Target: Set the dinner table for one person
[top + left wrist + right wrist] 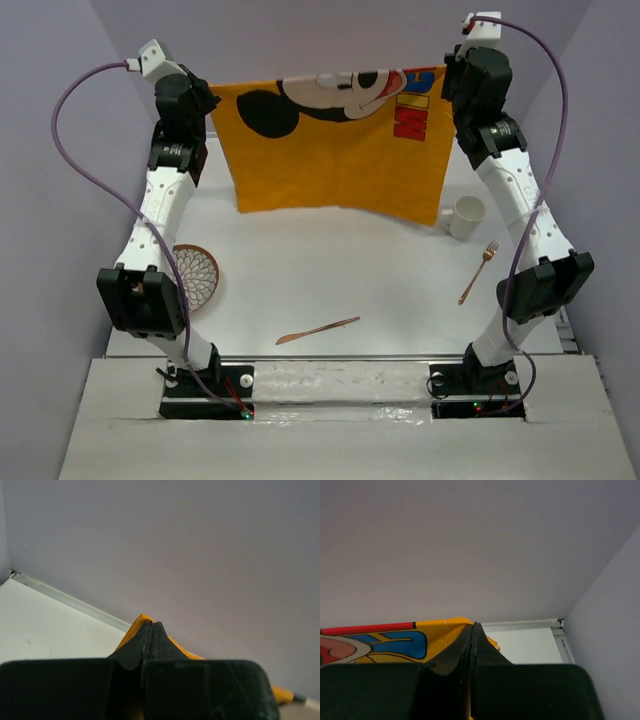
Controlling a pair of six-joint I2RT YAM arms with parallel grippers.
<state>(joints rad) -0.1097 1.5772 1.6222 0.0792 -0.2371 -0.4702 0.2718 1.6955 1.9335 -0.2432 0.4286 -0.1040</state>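
The orange Mickey Mouse cloth (335,150) hangs stretched between both grippers above the far part of the white dinner table (340,270). My left gripper (207,98) is shut on its left top corner; the corner shows orange behind the fingers in the left wrist view (142,620). My right gripper (449,72) is shut on the right top corner, seen in the right wrist view (440,630). A patterned plate (196,274) lies at the left, a copper knife (318,330) near the front, a copper fork (478,272) and a white mug (466,216) at the right.
Grey walls close in the table at the back and both sides. The hanging cloth's lower edge reaches close to the tabletop near the mug. The arm bases stand on the near ledge (340,380).
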